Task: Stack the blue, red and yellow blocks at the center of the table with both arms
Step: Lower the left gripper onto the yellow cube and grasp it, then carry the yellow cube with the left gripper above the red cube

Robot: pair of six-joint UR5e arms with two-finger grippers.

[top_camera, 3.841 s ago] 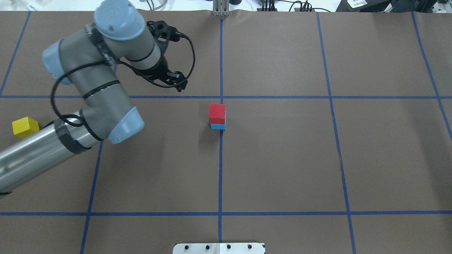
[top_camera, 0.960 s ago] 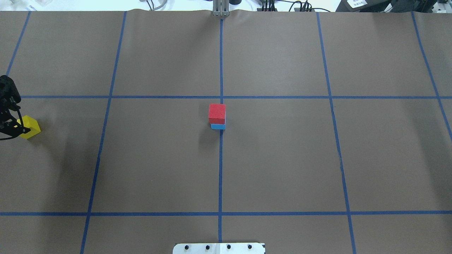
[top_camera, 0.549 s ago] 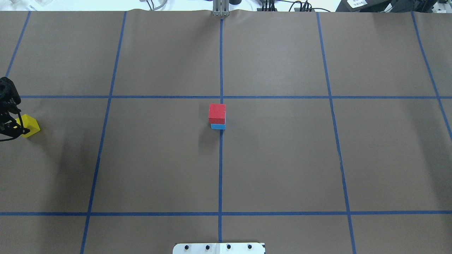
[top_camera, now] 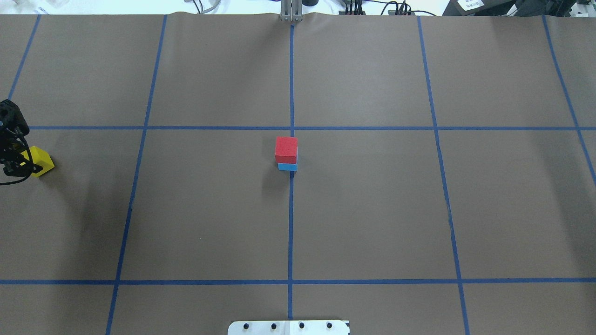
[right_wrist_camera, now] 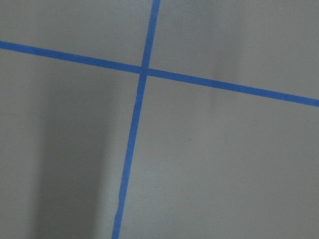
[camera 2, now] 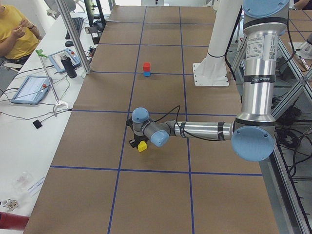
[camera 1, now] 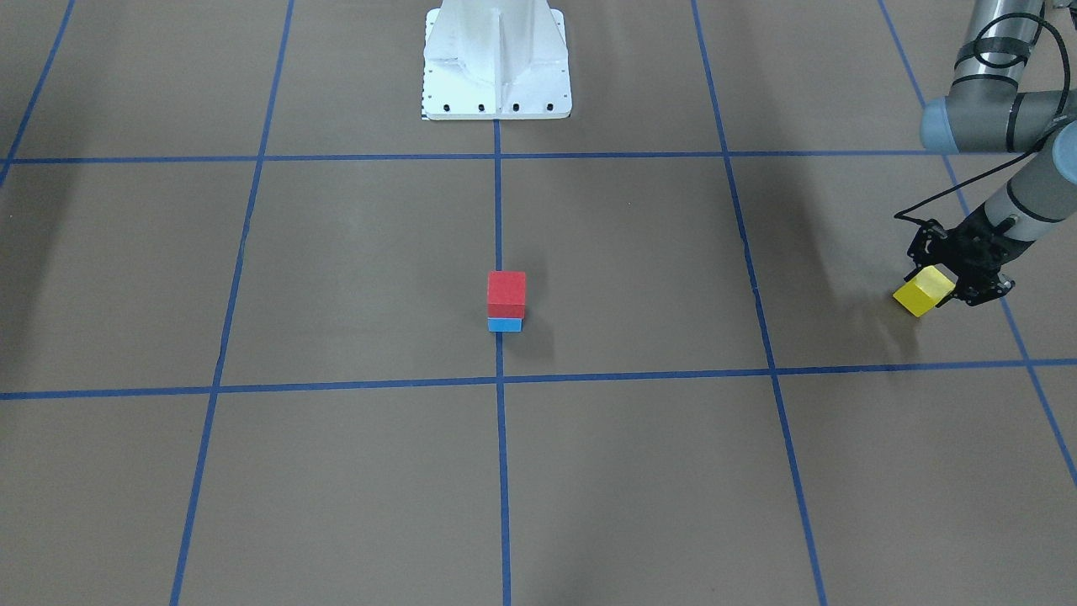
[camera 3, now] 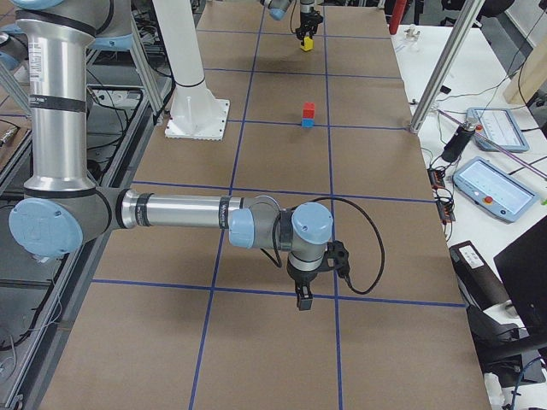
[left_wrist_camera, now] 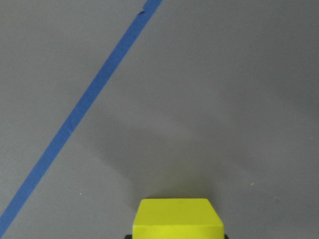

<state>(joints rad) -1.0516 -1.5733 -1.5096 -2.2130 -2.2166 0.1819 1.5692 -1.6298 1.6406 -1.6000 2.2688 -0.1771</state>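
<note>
A red block (top_camera: pixel 286 148) sits on a blue block (top_camera: pixel 287 167) at the table's centre, also in the front view (camera 1: pixel 506 292). The yellow block (top_camera: pixel 41 160) is at the far left edge of the overhead view. My left gripper (top_camera: pixel 24 163) is shut on it and holds it just above the paper, over its shadow (camera 1: pixel 923 290). In the left wrist view the yellow block (left_wrist_camera: pixel 177 219) fills the bottom edge. My right gripper (camera 3: pixel 304 301) shows only in the exterior right view, well above the paper near a tape crossing; I cannot tell if it is open or shut.
The white robot base (camera 1: pixel 496 59) stands at the near middle edge. Blue tape lines (top_camera: pixel 291 223) grid the brown paper. A metal post (top_camera: pixel 292 11) stands at the far edge. Tablets (camera 3: pixel 491 184) and cables lie on the side bench.
My left arm swung from the table's left-centre to the far left edge. In the last half second the yellow block shifted slightly with the gripper and left the paper.
</note>
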